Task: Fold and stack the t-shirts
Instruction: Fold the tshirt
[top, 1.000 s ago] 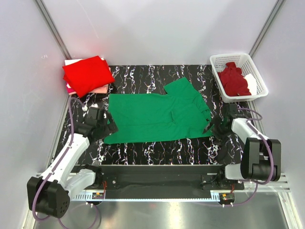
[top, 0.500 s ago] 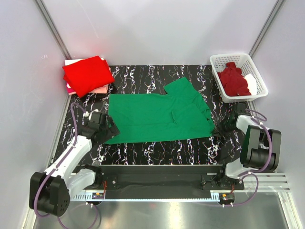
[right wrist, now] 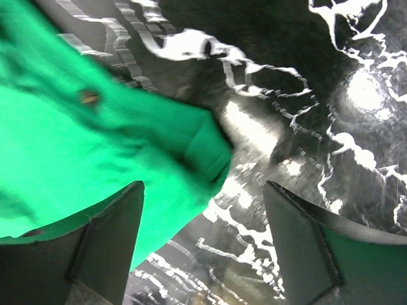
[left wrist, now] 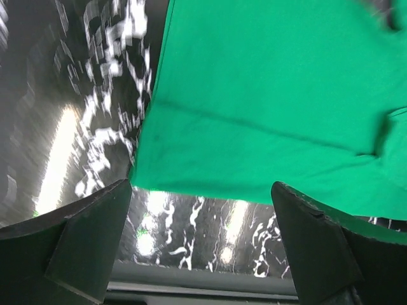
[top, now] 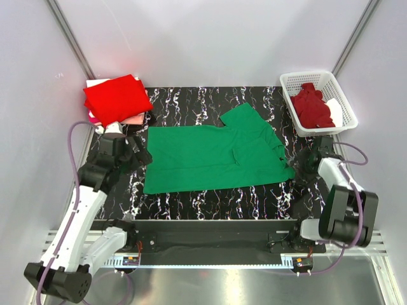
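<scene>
L arm (top: 82, 203) drew back from green tee (top: 210, 155); R arm (top: 334, 175) released its corner; both jaws spread.

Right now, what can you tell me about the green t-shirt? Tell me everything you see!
The emerald green t-shirt looks like soft, plain cotton. It lies spread out sideways in the middle of the black marbled table, mostly flat, with its straight hem toward the left and one short sleeve poking toward the far side. Its right end is folded over and a bit wrinkled. The left claw and right claw are open at its two ends; neither grips it.
</scene>
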Controlling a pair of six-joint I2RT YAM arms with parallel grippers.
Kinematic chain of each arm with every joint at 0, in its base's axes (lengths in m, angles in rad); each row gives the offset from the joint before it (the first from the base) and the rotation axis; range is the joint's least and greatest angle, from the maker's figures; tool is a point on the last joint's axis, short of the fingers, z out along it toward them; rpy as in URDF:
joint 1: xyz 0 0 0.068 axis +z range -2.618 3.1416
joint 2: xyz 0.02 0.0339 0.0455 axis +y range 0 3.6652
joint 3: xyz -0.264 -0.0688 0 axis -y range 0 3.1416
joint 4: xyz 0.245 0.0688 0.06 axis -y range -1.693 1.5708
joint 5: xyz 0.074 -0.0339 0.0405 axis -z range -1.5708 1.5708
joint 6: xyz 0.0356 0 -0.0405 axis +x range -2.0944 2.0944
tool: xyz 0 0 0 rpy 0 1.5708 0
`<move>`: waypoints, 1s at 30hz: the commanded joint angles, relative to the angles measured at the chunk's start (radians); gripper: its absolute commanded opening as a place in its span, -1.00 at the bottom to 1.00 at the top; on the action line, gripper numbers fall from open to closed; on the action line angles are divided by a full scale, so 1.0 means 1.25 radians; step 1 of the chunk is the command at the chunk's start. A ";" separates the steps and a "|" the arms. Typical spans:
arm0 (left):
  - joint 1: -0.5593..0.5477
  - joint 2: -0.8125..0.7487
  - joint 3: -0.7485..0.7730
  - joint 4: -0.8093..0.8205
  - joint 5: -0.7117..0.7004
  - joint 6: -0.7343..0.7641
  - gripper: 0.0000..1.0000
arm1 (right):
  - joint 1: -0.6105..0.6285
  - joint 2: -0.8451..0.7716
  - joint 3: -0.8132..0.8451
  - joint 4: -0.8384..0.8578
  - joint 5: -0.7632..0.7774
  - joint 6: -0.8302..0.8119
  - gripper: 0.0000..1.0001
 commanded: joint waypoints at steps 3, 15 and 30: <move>-0.003 -0.025 0.072 -0.050 -0.069 0.164 0.97 | 0.025 -0.141 0.089 -0.026 -0.031 -0.018 0.70; 0.010 -0.105 0.000 0.020 -0.079 0.183 0.97 | 0.257 0.282 0.712 -0.095 -0.003 -0.117 0.71; 0.075 -0.124 -0.013 0.039 -0.034 0.196 0.97 | 0.264 1.001 1.565 -0.159 -0.116 -0.219 0.70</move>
